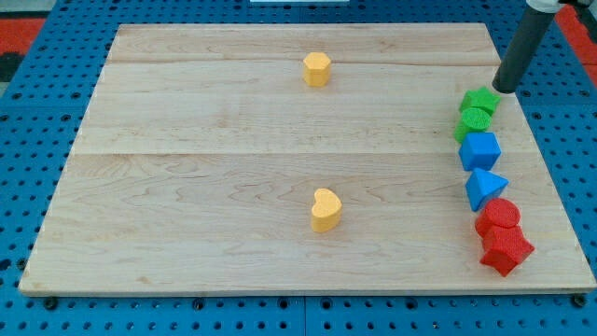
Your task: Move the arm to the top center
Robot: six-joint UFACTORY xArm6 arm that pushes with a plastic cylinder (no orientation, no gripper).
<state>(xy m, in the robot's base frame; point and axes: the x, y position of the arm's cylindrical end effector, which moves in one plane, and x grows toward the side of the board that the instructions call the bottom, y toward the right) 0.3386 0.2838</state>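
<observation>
My tip (505, 89) is at the view's right, near the board's upper right, just above and right of the green star block (481, 100). It stands very close to that block; I cannot tell if they touch. A green cylinder block (473, 121) sits just below the star. A yellow block (317, 68) stands near the view's top centre, far left of my tip. A yellow heart block (325, 209) lies below the board's middle.
Down the right edge of the wooden board (187, 168) run a blue pentagon-like block (480, 150), a blue triangular block (483, 187), a red cylinder block (500, 216) and a red star block (505, 249). A blue pegboard surrounds the board.
</observation>
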